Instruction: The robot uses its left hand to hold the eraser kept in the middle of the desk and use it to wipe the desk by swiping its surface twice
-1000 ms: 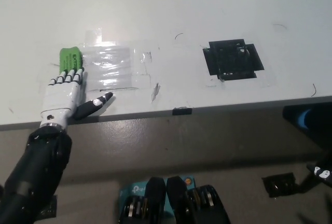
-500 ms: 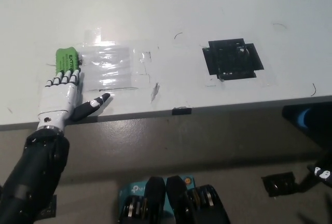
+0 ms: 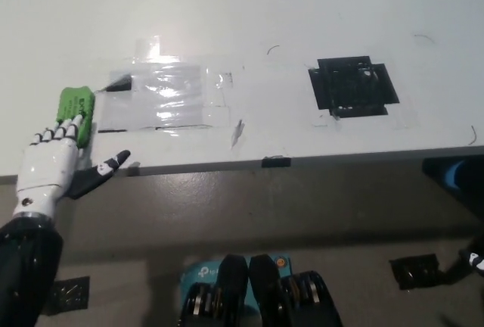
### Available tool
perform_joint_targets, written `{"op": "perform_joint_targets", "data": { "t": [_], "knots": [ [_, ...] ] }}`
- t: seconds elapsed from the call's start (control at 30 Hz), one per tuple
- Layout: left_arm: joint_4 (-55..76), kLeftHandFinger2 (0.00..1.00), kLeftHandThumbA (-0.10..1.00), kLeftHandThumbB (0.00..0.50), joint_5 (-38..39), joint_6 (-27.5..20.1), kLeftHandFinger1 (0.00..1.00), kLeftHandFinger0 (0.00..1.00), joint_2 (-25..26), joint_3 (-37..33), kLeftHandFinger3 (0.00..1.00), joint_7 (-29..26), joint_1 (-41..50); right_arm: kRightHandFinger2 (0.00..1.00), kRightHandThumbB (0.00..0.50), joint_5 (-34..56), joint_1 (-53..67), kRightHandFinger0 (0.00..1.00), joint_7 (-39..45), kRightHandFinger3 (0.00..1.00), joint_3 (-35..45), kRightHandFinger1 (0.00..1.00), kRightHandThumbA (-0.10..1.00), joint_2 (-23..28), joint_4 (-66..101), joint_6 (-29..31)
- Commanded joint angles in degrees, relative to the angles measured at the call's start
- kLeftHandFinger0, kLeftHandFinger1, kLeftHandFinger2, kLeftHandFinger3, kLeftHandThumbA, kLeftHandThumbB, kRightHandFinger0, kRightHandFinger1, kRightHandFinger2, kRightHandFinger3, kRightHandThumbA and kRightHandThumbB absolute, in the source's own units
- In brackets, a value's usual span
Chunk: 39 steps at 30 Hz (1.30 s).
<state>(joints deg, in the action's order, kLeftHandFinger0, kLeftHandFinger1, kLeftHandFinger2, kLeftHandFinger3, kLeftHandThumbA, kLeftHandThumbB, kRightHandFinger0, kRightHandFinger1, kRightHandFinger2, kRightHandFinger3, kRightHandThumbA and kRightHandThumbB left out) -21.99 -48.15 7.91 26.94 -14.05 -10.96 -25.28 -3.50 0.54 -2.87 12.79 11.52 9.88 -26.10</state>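
My left robot hand [image 3: 51, 164] lies flat at the desk's [image 3: 249, 9] near left edge, its fingertips pressing on the green eraser [image 3: 76, 109], fingers together and thumb splayed toward 3 o'clock, nothing wrapped around. The eraser sits at 12 o'clock from my palm, just left of the shiny clear tape patch [image 3: 168, 94]. A black tape square [image 3: 355, 86] lies well apart toward 3 o'clock.

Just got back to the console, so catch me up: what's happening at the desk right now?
The white left hand lies at the desk's near left edge with its fingertips resting on the green eraser, pressing it flat rather than gripping it. The eraser sits just left of a patch of clear tape. A square of black tape lies further right, untouched. The right hand is mostly out of view.
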Motion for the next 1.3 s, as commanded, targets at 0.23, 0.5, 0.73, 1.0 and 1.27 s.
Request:
{"op": "perform_joint_targets", "data": {
  "t": [0.23,0.5,0.73,1.0,1.27],
  "knots": [
    [15.0,1.00,1.00,0.333,-0.7,1.7,1.00,1.00,4.3,3.8,1.00,4.5,-8.8,1.00,0.017,0.4,0.8,1.00,0.6,1.00,0.8,1.00,1.00,1.4,2.5,-0.5],
    [24.3,1.00,1.00,0.337,-0.9,2.3,1.00,1.00,2.8,5.4,1.00,5.2,-6.5,1.00,0.044,0.4,0.7,1.00,1.3,1.00,0.3,1.00,1.00,1.9,2.6,-0.6],
    [38.6,1.00,1.00,0.320,0.4,3.3,1.00,1.00,-3.5,7.4,1.00,5.0,4.7,1.00,0.116,0.1,0.2,1.00,1.5,1.00,0.3,1.00,1.00,2.3,2.5,-0.8],
    [41.6,1.00,1.00,0.297,3.9,-2.0,1.00,1.00,-13.4,2.2,1.00,4.7,26.5,1.00,0.077,0.0,0.8,1.00,1.5,1.00,0.2,1.00,1.00,2.7,2.8,-0.8],
    [20.2,1.00,0.91,0.140,11.9,-6.0,1.00,1.00,-19.2,3.4,1.00,1.7,30.3,1.00,0.084,0.7,0.1,1.00,1.9,1.00,0.3,1.00,1.00,2.4,2.2,-0.8]
  ]
}}
